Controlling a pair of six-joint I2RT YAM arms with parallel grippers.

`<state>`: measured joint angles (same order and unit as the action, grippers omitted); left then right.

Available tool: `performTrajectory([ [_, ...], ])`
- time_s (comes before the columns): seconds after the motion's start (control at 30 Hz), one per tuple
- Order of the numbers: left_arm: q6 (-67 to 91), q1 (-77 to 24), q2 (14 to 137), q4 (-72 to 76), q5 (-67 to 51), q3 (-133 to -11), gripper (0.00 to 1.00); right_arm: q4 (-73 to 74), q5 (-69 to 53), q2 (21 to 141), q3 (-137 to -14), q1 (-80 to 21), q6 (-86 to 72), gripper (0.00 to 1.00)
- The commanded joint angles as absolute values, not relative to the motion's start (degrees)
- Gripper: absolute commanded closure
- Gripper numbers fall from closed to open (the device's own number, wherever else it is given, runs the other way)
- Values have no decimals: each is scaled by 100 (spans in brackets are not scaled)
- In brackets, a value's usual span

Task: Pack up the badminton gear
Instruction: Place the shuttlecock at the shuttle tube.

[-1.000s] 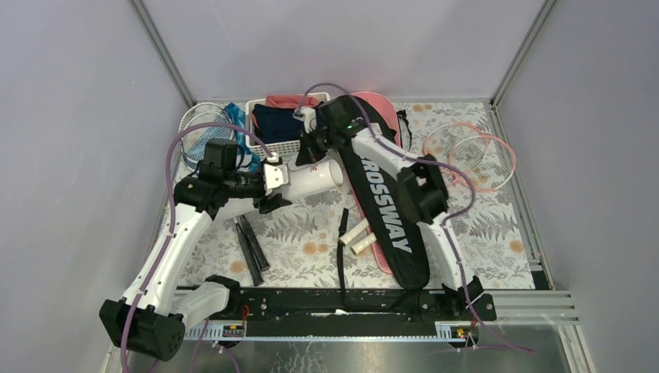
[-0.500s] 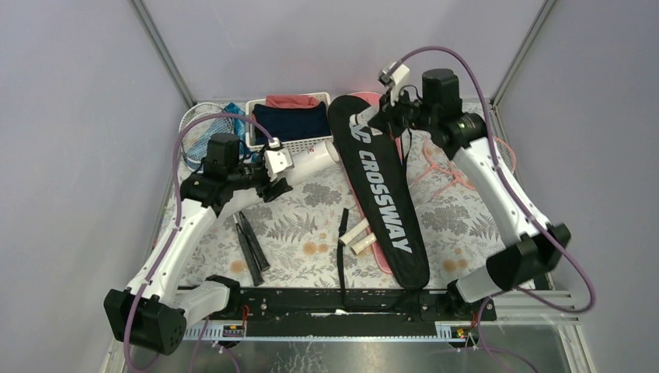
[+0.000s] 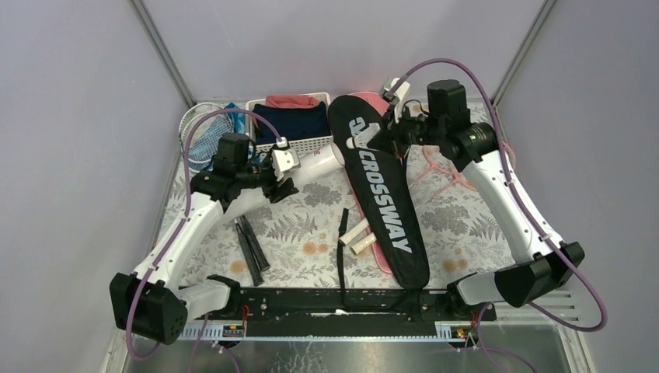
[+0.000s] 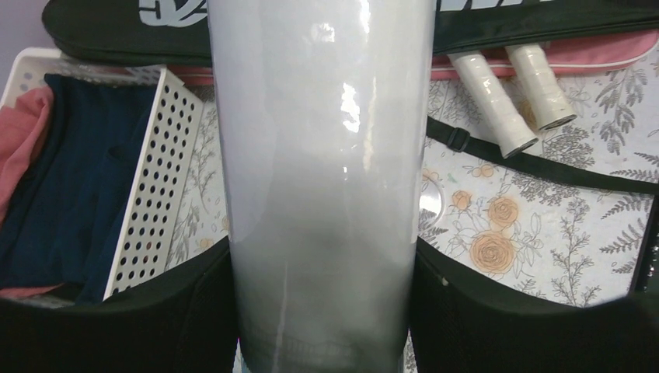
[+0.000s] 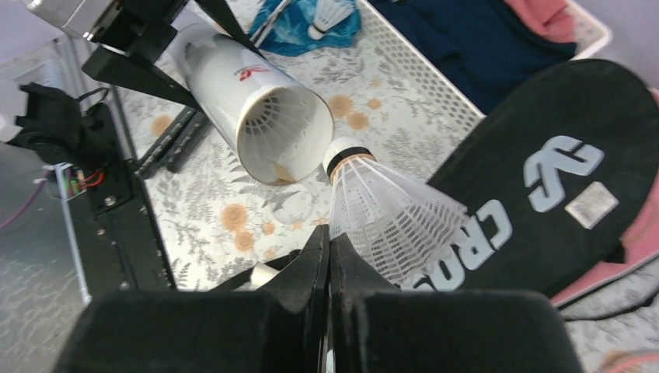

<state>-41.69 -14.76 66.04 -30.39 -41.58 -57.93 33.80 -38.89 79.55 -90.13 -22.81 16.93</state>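
The left gripper (image 3: 281, 167) has its jaws clamped on either side of the long white shuttlecock tube (image 3: 319, 162). It holds the tube nearly level over the floral worktop (image 3: 311, 225), just in front of the white perforated plastic basket (image 3: 299, 145) of navy and red clothes. The tube's open mouth faces the black racket-shaped "CROSSWAY" bag (image 3: 388, 210).

The right gripper (image 5: 328, 249) reaches in over the wide end of that bag. Its jaws are pressed together on the skirt edge of a white feather shuttlecock (image 5: 385, 214). The shuttlecock's cork tip points at the tube's mouth and sits just beside the rim, outside the tube; whether they touch cannot be told.

The black bag lies lengthwise down the worktop on top of a pink bag (image 4: 591, 54). Two white racket handles (image 3: 357, 237) stick out from under its left edge. Two black-handled rackets (image 3: 250, 249) lie near the left arm.
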Motion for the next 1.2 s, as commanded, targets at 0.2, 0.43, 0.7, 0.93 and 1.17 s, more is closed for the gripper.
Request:
performTrajectory([
  [0.2, -3959, -1740, 6643, -2480, -4345, -5882, 42, 3463, -4518, 8416, -8934, -3120, 1462, 100],
  [0.43, -3973, -1740, 6545, -2354, -4356, -5747, 42, 3493, -5405, 8441, -8647, -3252, 1794, 82],
  [0.7, -4149, -1740, 6448, -2353, -4627, -5592, 43, 3533, -5964, 8518, -8414, -3251, 2109, 43],
  [0.93, -4406, -1740, 6422, -2555, -5025, -5555, 43, 3561, -6416, 8683, -8209, -3249, 2360, 25],
  [1.17, -3980, -1740, 6540, -2248, -4917, -5537, 43, 2713, -6402, 8682, -7875, -3427, 1721, 14],
])
